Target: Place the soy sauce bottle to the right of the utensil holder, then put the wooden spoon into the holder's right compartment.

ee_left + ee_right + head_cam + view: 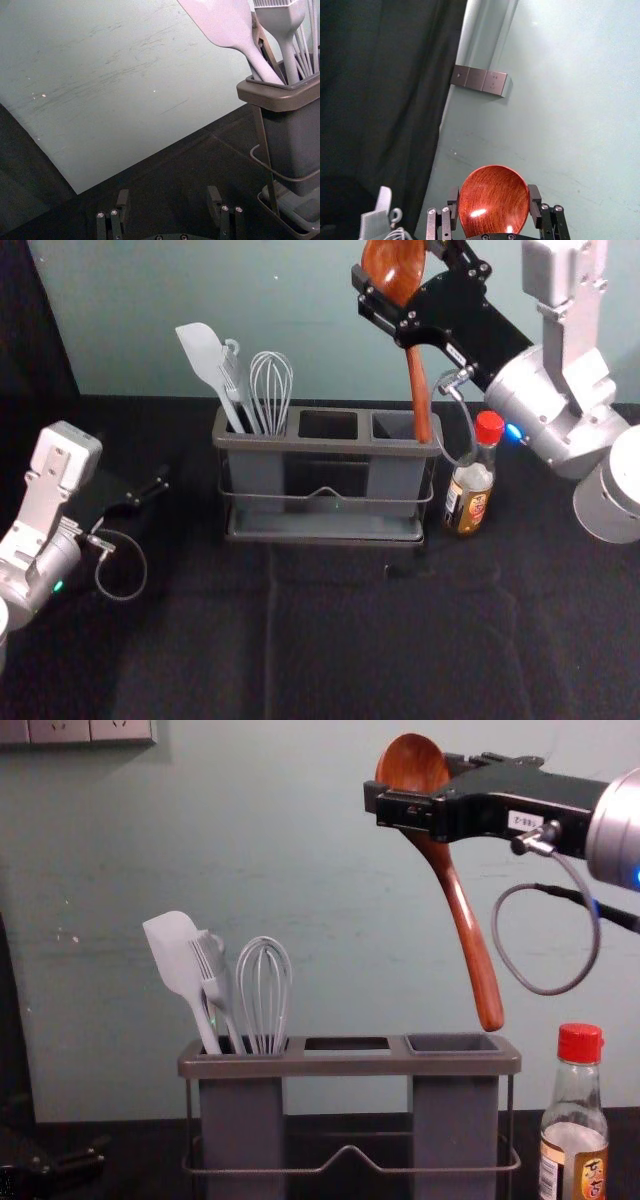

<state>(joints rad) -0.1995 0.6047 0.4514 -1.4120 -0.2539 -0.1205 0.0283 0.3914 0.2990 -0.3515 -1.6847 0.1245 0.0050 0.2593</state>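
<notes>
A pale wall (pixel 300 340) runs across the upper part of the head view, and the dark cloth-covered surface (pixel 180 640) takes up the rest, down to the lower edge. The utensil holder (pixel 325 537) stands upright on the surface around the middle of the head view, with its three openings in a row. The right claw (pixel 412 782) is in the upper right of the chest view, above the right end of the holder, closed in on the bowl of the wooden spoon, one finger on each side. The left claw (pixel 158 483) hangs idle at the left of the head view, well apart from the holder; in the left wrist view, the left claw (pixel 168 192) is wide, with nothing between its fingers. The wooden spoon (pixel 465 920) has its bowl up and its handle slanting down to the right in the chest view, the handle's tip just above the rim at the right compartment (pixel 455 1120). The soy sauce bottle (pixel 468 498), red-capped, stands upright on the surface just right of the holder in the head view. The spatula (pixel 178 960), whisk (pixel 264 990) and brush (pixel 213 978) lean in the left compartment (pixel 242 1120), left of centre in the chest view.
</notes>
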